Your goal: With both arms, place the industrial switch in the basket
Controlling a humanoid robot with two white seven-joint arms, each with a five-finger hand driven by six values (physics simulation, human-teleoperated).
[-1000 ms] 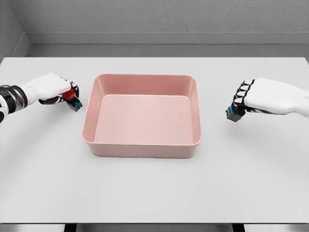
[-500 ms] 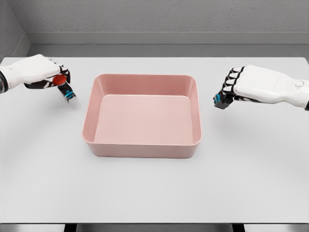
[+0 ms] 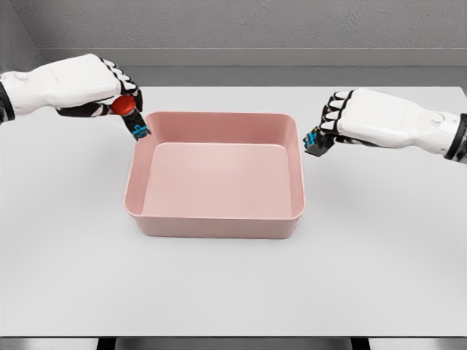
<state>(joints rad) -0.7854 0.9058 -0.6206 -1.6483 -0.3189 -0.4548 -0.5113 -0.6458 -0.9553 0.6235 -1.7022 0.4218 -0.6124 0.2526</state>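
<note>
A pink rectangular basket sits in the middle of the white table. My left hand hovers at the basket's far left corner, shut on an industrial switch with a red button and a dark body with blue marks. My right hand hangs just right of the basket's far right corner, shut on a second dark switch with blue marks. Both hands are raised above the table. The inside of the basket holds nothing.
The white table spreads wide in front of the basket and on both sides. A grey wall runs behind the table's far edge.
Both hands have lifted and moved inward toward the basket with their switches. The left hand now reaches the basket's far left corner, and the right hand is close to its right rim.
</note>
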